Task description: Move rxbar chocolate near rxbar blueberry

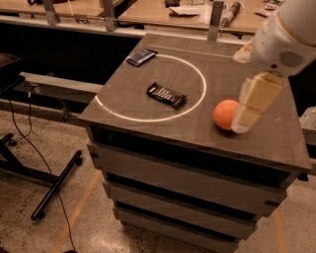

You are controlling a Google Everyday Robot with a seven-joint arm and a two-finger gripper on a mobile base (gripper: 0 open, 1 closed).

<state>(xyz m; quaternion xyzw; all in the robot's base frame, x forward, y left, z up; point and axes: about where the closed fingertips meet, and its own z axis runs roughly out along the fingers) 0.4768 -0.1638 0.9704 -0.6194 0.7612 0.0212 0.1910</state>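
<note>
The rxbar chocolate (167, 95), a black-wrapped bar with pale lettering, lies flat near the middle of the brown cabinet top (148, 74), inside a white circle drawn on it. The rxbar blueberry (141, 57), in a dark blue wrapper, lies at the far left edge of the top, just outside the circle. My gripper (252, 106) hangs at the right, its pale fingers pointing down partly in front of an orange (226, 114). It holds nothing that I can see and is well to the right of both bars.
The orange sits on the right part of the top, partly hidden behind the raised gripper. Drawer fronts (187, 183) lie below the top. Wooden tables with clutter (197, 10) stand behind. A black stand leg (57, 185) and cables lie on the floor at left.
</note>
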